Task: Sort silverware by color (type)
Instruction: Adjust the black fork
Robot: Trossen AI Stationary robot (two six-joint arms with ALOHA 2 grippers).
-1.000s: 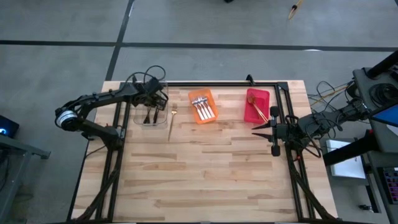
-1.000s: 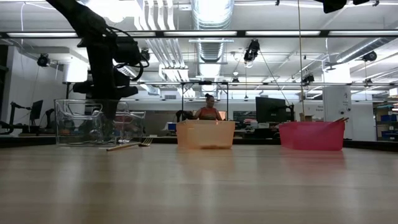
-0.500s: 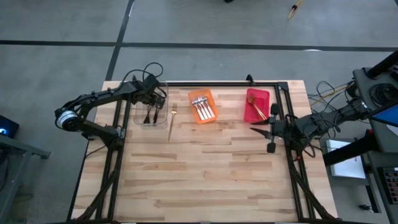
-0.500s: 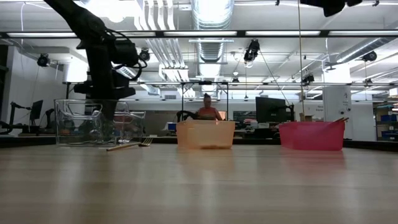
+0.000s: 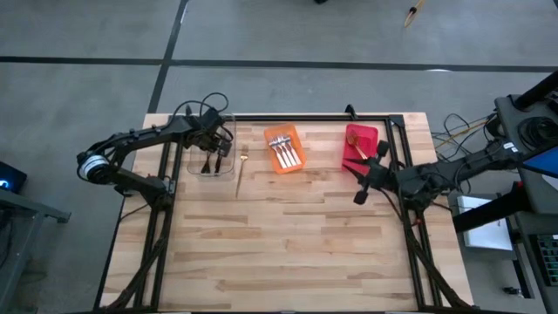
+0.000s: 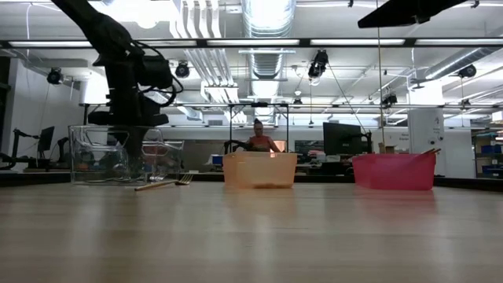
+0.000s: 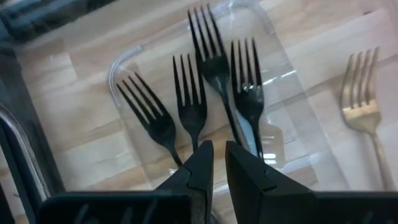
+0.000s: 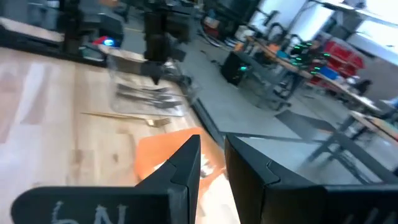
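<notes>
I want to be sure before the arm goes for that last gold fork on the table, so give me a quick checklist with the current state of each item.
1. Gold fork lies flat on the table beside the clear bin, apart from it: ok.
2. Four dark forks inside the clear bin: ok.
3. Left gripper empty, fingers nearly closed, above the clear bin: ok.
4. Right gripper empty, near the red bin: ok.
5. Orange bin holds the silver forks: ok.
6. Red bin's contents all gold: cannot tell.

Four dark forks [image 7: 205,93] lying flat in the clear bin [image 5: 196,167]; one gold fork [image 5: 241,168] lying loose on the tabletop [image 5: 288,235] just beside it; silver forks [image 5: 286,153] sitting in the orange bin [image 5: 272,135]; gold ones [image 5: 358,148] in the red bin [image 5: 370,133].
</notes>
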